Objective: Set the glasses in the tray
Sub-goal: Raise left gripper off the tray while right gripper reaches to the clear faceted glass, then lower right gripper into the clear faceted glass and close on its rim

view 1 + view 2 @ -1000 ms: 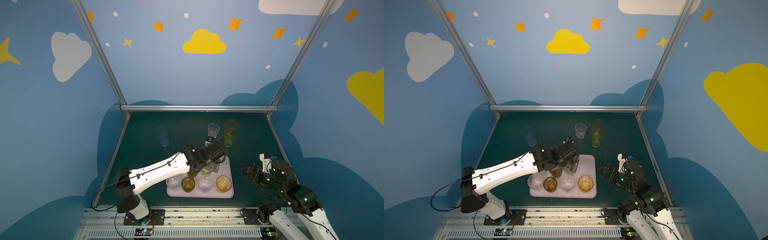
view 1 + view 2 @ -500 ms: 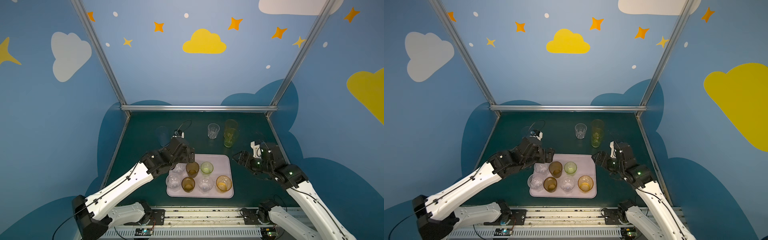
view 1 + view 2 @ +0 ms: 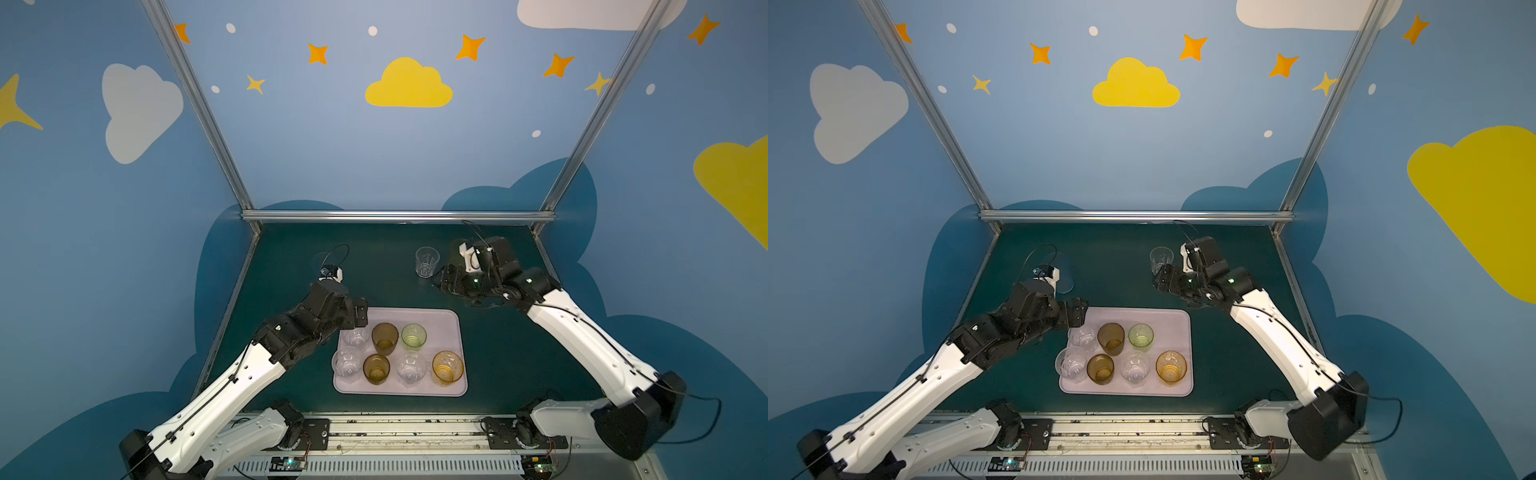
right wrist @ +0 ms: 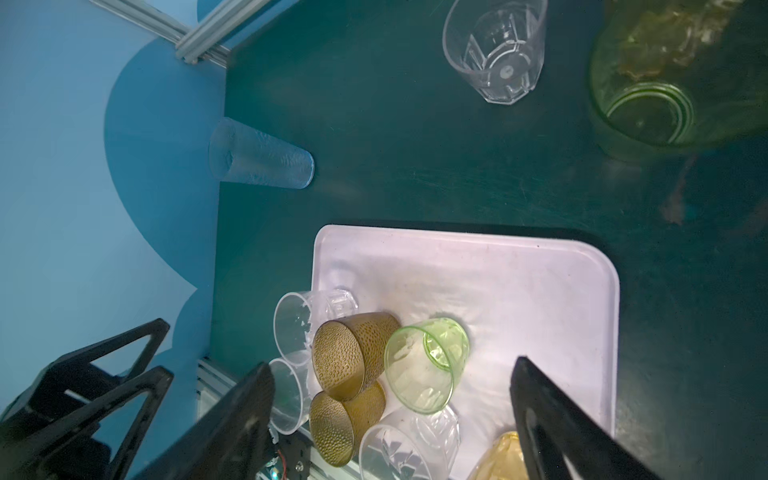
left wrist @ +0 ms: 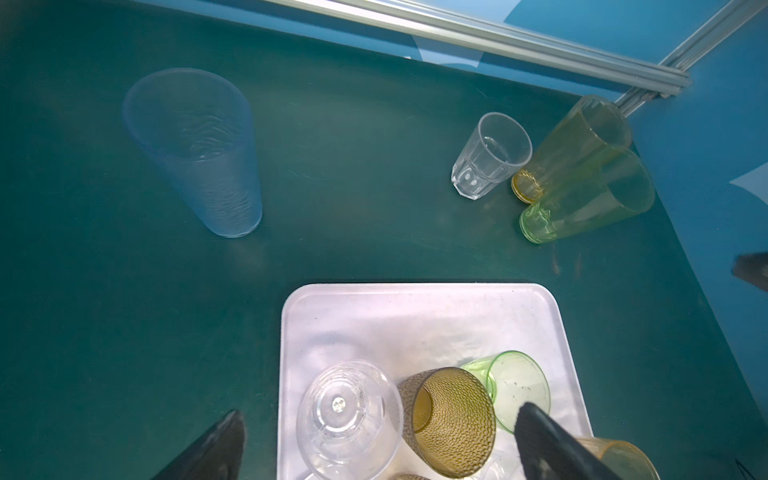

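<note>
The tray point(image 3: 451, 322) sits centred at the worktop point(image 3: 374, 266) front edge; seven glasses point(image 3: 384, 338) crowd its near-left, sparing far-right room. The left gripper point(image 3: 360, 313) gapes empty over its far-left corner; the right gripper point(image 3: 437, 281) gapes empty beside the short clear glass point(image 3: 427, 262) near the far edge, probably the next pick. The pale blue tumbler point(image 5: 195, 153) stands far-left.

Right arm point(image 3: 561, 320) by tumblers point(image 3: 427, 262) (left arm point(image 3: 257, 370) back)

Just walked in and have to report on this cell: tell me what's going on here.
Two robot arms are loading glasses into the tray. Seven short glasses stand in it. Both grippers are open and empty: the left gripper hovers over the tray's far left corner, the right gripper beside the short clear glass on the table. The pale blue tumbler, the yellow-green tumbler and the tall orange tumbler also stand outside the tray.
</note>
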Robot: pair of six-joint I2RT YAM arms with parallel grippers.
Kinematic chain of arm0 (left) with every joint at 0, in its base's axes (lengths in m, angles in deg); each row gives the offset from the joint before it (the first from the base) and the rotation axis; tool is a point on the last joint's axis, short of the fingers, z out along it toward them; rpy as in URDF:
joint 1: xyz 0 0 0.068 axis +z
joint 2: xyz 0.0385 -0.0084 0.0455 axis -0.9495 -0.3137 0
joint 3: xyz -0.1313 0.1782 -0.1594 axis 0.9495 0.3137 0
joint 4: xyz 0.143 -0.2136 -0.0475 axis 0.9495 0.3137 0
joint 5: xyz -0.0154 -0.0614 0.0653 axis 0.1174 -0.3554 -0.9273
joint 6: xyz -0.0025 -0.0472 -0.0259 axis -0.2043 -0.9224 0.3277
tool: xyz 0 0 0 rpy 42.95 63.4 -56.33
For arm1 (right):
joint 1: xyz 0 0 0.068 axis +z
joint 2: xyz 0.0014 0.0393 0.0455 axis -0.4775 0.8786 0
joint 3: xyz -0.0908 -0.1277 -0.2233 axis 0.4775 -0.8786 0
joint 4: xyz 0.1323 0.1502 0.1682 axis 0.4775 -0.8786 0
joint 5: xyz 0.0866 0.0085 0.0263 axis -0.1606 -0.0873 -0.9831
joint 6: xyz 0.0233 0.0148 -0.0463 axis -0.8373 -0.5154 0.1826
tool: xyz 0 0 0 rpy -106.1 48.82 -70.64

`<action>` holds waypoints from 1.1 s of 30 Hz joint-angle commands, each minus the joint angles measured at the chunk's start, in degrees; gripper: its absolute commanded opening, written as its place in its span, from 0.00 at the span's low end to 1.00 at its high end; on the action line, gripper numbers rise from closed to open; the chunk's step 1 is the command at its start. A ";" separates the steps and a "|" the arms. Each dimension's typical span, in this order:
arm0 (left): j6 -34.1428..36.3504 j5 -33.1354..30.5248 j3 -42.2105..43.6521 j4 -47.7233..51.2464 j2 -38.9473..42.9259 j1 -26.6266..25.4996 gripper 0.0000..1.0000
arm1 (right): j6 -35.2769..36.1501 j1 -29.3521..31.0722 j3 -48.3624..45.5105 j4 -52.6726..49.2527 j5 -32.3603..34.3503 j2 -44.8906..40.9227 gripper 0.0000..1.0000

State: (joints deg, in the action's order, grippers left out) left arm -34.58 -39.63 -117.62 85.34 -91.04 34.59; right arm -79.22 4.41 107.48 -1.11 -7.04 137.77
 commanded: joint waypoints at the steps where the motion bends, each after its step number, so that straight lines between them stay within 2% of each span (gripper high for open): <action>1: 0.52 0.70 1.62 0.70 3.01 1.41 1.00 | 4.13 1.25 7.38 -0.86 1.31 7.15 0.87; 6: 0.31 2.82 4.44 0.55 6.31 4.19 1.00 | 7.12 2.22 20.18 -4.20 2.57 19.97 0.87; 10: 0.27 5.30 4.88 0.89 6.60 5.13 1.00 | 10.37 2.32 24.75 -1.76 3.67 26.27 0.85; 15: 1.14 5.21 5.68 0.40 6.86 5.26 1.00 | 12.72 2.14 31.26 -2.86 5.63 33.02 0.83; 18: 2.01 7.58 6.26 -0.92 6.98 6.25 1.00 | 14.03 2.14 35.27 -4.32 6.59 36.61 0.76; 20: 2.11 9.30 6.46 -1.82 6.92 6.95 1.00 | 14.77 2.05 36.76 -4.50 7.40 38.33 0.75; 22: 2.03 9.24 6.33 -1.47 6.67 7.26 1.00 | 15.22 1.92 37.82 -4.66 8.78 39.63 0.74; 26: 2.17 8.35 6.11 -0.27 6.47 7.55 1.00 | 16.08 1.38 40.36 -5.78 10.74 42.10 0.62; 33: 1.69 9.01 6.29 -0.77 5.96 7.44 1.00 | 16.55 0.26 42.62 -6.90 12.98 45.04 0.53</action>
State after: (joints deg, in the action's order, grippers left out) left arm -33.29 -31.01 -111.35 84.94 -84.77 41.83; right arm -63.55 5.32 148.38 -6.10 3.99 181.44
